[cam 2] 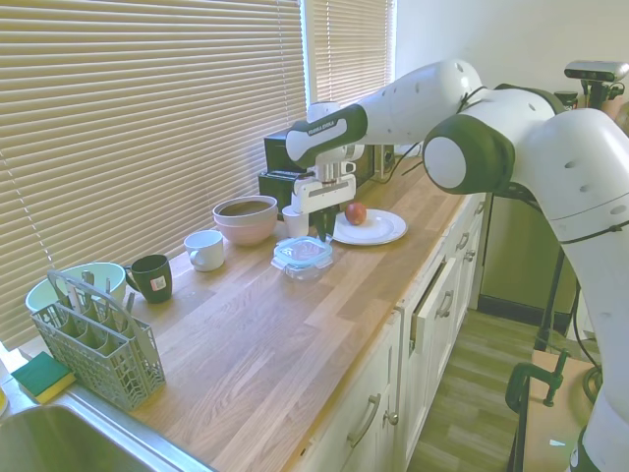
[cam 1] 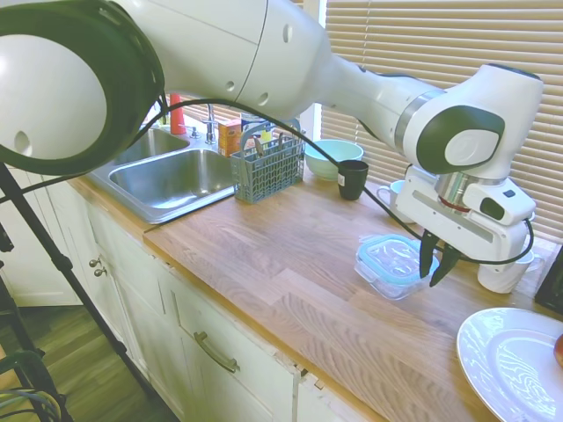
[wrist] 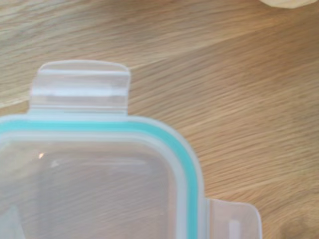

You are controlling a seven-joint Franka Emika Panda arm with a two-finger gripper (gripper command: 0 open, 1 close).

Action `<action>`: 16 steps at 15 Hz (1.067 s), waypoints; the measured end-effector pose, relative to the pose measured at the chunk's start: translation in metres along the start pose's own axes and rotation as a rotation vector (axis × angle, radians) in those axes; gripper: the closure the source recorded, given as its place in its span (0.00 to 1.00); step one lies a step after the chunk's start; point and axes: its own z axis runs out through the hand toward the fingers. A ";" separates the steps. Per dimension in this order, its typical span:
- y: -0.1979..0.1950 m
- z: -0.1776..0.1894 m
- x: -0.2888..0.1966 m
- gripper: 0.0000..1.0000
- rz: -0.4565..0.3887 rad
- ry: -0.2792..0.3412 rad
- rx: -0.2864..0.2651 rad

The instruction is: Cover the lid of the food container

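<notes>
The wrist view cuts the lid (wrist: 94,184) off, showing one corner and two snap tabs. The white plate (cam 1: 515,365) beside the food container (cam 1: 391,264) runs off the first exterior view's edge. Whether the jaws touch the lid is unclear.

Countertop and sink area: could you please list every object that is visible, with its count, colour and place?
lid: one, clear with teal rim, on top of the food container
food container: one, clear glass, on the wooden counter below the gripper
plate: one, white, far end of the counter
apple: one, red, on the plate
stacked bowls: pink, near the blinds; count unclear
white cups: two, one on each side of the stacked bowls
dark mug: one, next to a white cup
mint-green bowl: one, behind the dark mug
cutlery basket: one, grey, beside the sink
sink: one, steel
sponge: one, green and yellow, by the sink
gripper: one, white with dark fingers, at the lid's edge, shut
</notes>
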 end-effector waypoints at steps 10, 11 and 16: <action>-0.002 -0.036 -0.013 0.00 0.000 0.028 0.034; -0.003 -0.048 -0.021 0.00 -0.003 0.033 0.045; -0.010 -0.092 -0.096 0.00 -0.046 0.064 0.072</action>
